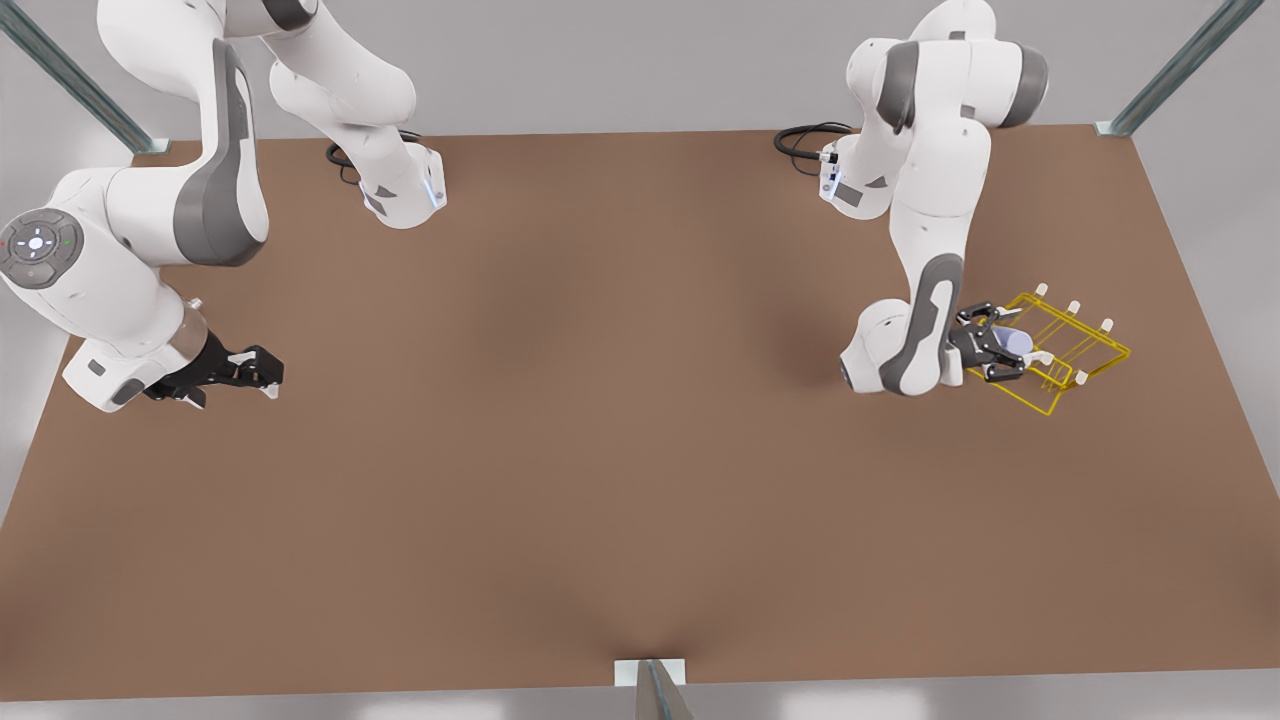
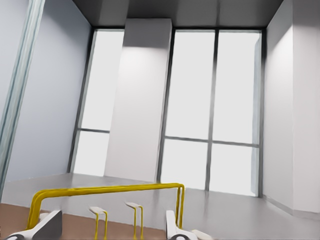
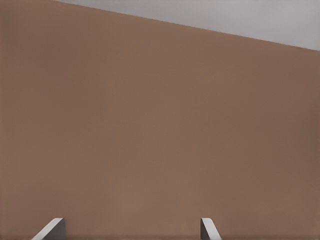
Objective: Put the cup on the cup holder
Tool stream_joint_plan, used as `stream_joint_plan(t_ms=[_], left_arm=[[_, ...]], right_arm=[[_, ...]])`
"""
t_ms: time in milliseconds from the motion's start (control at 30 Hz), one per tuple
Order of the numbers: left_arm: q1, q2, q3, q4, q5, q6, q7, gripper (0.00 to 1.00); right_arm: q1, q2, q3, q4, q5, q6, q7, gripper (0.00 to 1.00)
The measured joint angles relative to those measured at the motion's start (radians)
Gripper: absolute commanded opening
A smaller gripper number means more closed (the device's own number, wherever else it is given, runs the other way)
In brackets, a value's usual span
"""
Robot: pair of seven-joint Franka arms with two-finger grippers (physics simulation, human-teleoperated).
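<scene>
The left gripper [image 1: 1008, 352] is clenched on the cup [image 1: 1010, 341] at the side of the cup holder [image 1: 1062, 350], well in from the table [image 1: 600, 450] rim. Its wrist view shows the cup holder's pegs [image 2: 136, 206]. The right gripper [image 1: 262, 377] waits released, fingertips [image 3: 50, 229] over bare tabletop

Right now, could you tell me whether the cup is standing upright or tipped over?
Tipped: the cup lies sideways at the left gripper, against the cup holder. The right gripper waits apart.

You see two glossy white arms with dark grey joint panels, a black end effector [image 1: 258, 372] on each, and black cables coiled at their bases.
</scene>
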Motion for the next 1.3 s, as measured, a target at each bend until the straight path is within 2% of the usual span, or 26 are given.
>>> stream_joint_plan(t_ms=[167, 233, 300, 367, 433, 533, 600, 633, 767, 933, 1300], left_arm=[[-0.01, -0.085, -0.238, -0.008, -0.145, -0.075, 0.009, 1.0], [-0.007, -0.116, -0.374, 0.065, -0.239, -0.115, 0.019, 1.0], [-0.009, -0.134, -0.476, 0.311, -0.359, -0.163, 0.044, 1.0], [0.014, -0.149, -0.506, 0.594, -0.465, -0.201, 0.103, 1.0], [0.069, -0.17, -0.516, 0.782, -0.557, -0.227, 0.199, 1.0], [0.253, -0.26, -0.537, 0.891, -0.718, -0.239, 0.442, 1.0], [0.332, -0.264, -0.382, 0.952, -0.865, -0.241, 0.687, 1.0], [0.375, -0.26, -0.358, 0.971, -0.927, -0.237, 0.809, 1.0], [0.405, -0.254, -0.381, 0.988, -1.039, -0.176, 1.205, 1.0], [0.416, -0.236, -0.383, 0.997, -1.08, -0.124, 1.591, 1.0], [0.416, -0.223, -0.382, 1.002, -1.091, -0.077, 2.139, 1.0]], right_arm=[[0.001, 0.0, 0.0, -0.001, 0.0, -0.001, 0.0, 1.0], [0.002, 0.0, 0.0, 0.0, 0.0, -0.001, 0.0, 1.0], [0.002, 0.0, 0.0, 0.001, 0.0, -0.001, 0.0, 1.0], [0.002, 0.0, 0.001, 0.001, 0.001, -0.001, 0.0, 1.0], [0.003, -0.001, 0.001, 0.001, 0.001, 0.0, 0.0, 1.0], [0.005, -0.002, 0.001, 0.001, 0.001, -0.001, -0.001, 1.0], [0.006, -0.004, 0.001, 0.002, 0.001, -0.002, -0.001, 1.0], [0.007, -0.005, 0.001, 0.002, 0.001, -0.003, -0.001, 1.0], [0.006, -0.006, 0.001, 0.002, 0.001, -0.004, -0.001, 1.0], [0.006, -0.006, 0.001, 0.004, 0.001, -0.005, -0.001, 1.0], [0.006, -0.002, 0.001, 0.002, 0.002, -0.003, -0.001, 1.0]])
